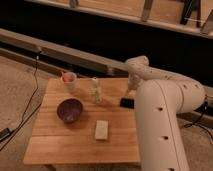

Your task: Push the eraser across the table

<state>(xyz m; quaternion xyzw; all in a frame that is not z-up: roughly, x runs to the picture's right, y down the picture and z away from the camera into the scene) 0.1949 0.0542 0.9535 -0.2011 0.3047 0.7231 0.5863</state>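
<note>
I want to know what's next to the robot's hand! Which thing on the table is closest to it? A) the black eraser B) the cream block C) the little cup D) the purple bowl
A: the hand hangs at the table's right side, just above the black eraser; the purple bowl, cream block and cup sit farther left.

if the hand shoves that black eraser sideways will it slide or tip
The eraser lies flat and low on the table, so it would probably slide rather than tip. It looks like a stiff block, unlikely to bend. The hand sits just above it near the right edge; an off-centre push may spin it.
</note>
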